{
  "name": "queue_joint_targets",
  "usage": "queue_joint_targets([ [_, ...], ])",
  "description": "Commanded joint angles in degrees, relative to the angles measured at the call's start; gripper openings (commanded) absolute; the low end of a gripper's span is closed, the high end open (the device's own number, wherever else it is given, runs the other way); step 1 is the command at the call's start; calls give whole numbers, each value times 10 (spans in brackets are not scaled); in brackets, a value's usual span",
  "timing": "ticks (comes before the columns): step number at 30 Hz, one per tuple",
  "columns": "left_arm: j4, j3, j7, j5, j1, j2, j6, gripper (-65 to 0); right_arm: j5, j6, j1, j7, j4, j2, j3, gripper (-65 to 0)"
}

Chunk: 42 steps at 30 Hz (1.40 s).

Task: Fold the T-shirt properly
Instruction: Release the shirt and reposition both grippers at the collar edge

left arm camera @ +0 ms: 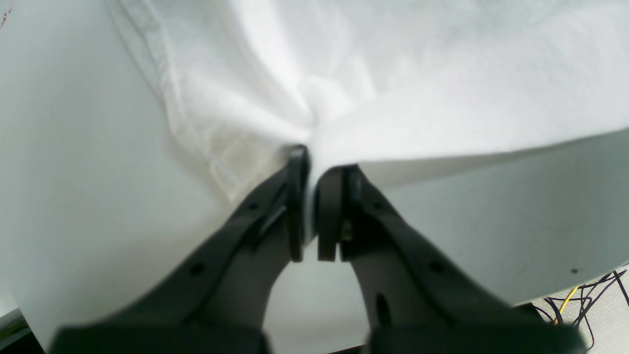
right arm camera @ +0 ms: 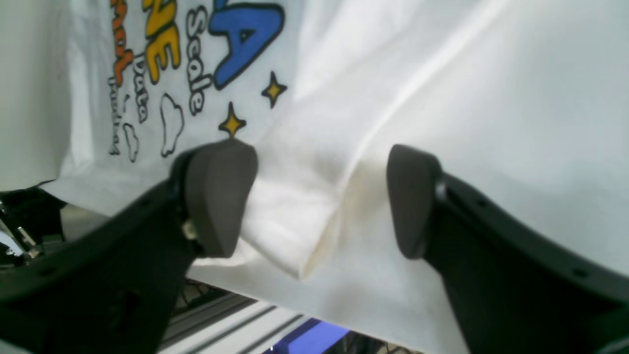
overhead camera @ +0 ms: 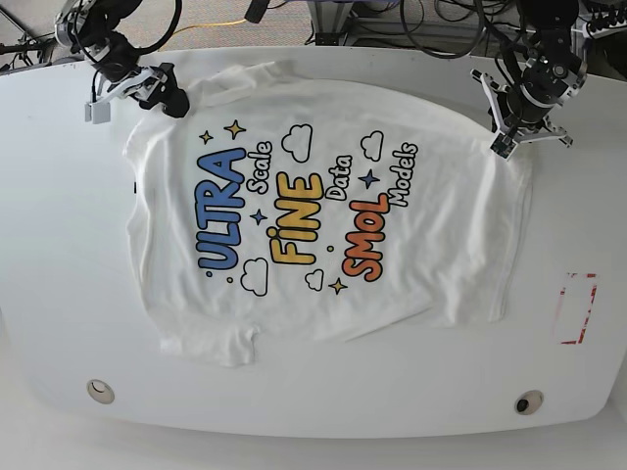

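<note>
Two risks stand out: the large white printed cotton T-shirt [overhead camera: 323, 215] lies print-up, spread across the white table [overhead camera: 59, 294]. The left gripper [left arm camera: 311, 162] pinches only a thin bunch—it may slip—while the right gripper [right arm camera: 322, 196] gapes wide, holding nothing, so pulling could skew the cloth.

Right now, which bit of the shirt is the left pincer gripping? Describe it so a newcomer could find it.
On the white table lies the T-shirt, print up. Go to its plain edge nearest the left pincer, away from the blue lettering. There the white cloth bunches into a puckered pinch, unlike the flat fabric around it.
</note>
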Motion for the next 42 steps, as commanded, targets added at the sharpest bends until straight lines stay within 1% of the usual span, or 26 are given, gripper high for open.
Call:
queue_joint_targets([
  [1,9,-3,-7,-3,0,-5,0,-644,-43,-5,-15,-34,-1,1,8,-214],
  [5,9,-3,-7,-3,3,-5,0,-644,-43,-5,-35,-34,0,3,9,-220],
  [7,9,-3,-7,-3,3,-5,0,-644,-43,-5,-38,-34,0,3,7,-270],
  [12,9,-4,-7,-3,4,-6,0,-644,-43,-5,-42,-34,0,4,6,-601],
  [13,9,-4,-7,-3,4,-6,0,-644,-43,-5,-42,-34,0,4,5,-650],
  [20,9,-4,-7,-3,4,-8,0,-644,-42,-5,-53,-34,25,7,8,-650],
  [23,10,-4,-7,-3,4,-24,0,-644,-37,-5,-60,-34,41,12,11,-650],
  [24,10,-4,-7,-3,4,-24,0,-644,-29,-5,-63,-34,42,14,11,-650],
  [27,13,-4,-7,-3,4,-25,-1,-644,12,-5,-79,-34,43,35,19,-650],
  [29,14,-6,-7,-3,14,-29,-1,-644,32,-5,-88,-34,43,43,22,-650],
  [32,14,-10,-7,-4,22,-47,-2,-644,41,-5,-86,-34,43,49,22,-650],
  [35,20,-10,-7,-5,23,-48,-2,-644,53,-5,-85,-34,43,51,22,-650],
  [37,30,-11,-7,-7,24,-48,-11,-644,70,-5,-86,-34,43,51,23,-650],
  [39,34,-11,-7,-7,19,-48,-39,-644,87,-5,-85,-34,43,51,23,-650],
  [42,34,-11,-7,-5,-4,-49,-39,-643,108,-5,-67,-34,43,50,22,-650],
])
